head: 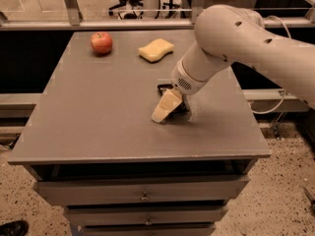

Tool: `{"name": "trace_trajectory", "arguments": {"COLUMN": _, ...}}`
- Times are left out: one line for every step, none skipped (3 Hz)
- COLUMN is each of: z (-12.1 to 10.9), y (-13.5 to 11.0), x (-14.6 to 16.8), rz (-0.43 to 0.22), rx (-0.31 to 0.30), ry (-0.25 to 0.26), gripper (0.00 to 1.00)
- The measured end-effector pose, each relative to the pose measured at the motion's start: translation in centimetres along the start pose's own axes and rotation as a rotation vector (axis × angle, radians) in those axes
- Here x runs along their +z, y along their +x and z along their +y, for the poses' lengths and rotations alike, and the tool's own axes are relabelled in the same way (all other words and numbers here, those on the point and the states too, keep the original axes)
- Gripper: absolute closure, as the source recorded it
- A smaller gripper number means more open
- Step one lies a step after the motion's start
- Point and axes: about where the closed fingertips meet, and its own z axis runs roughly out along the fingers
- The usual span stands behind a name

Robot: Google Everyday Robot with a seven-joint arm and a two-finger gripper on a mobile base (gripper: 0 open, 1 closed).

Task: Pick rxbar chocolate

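The rxbar chocolate (164, 87) is a black flat bar on the grey table (98, 117), right of centre. Only a dark corner and a strip of it show; the rest is hidden under my gripper. My gripper (166, 107) with its pale cream end points down onto the table, right over the bar and at or just above the table top. The thick white arm (231, 38) comes in from the upper right.
A red apple (101, 42) sits at the table's far left. A pale yellow wavy-edged sponge (156, 49) lies at the far middle. The table has drawers (142, 195) below its front edge. A railing and chair legs stand behind the table.
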Motion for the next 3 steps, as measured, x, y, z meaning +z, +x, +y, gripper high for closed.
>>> {"name": "trace_trajectory", "arguments": {"z": -1.14, "y": 0.36, "x": -0.32, "rz": -0.006, "rx": 0.018, "ry": 0.017, "gripper": 0.54}}
{"name": "trace_trajectory", "arguments": {"z": -1.20, "y": -0.01, "x": -1.00, "rz": -0.006, "rx": 0.018, "ry": 0.017, "gripper": 0.85}}
{"name": "trace_trajectory", "arguments": {"z": -1.20, "y": -0.03, "x": -1.04, "rz": -0.006, "rx": 0.018, "ry": 0.017, "gripper": 1.00}}
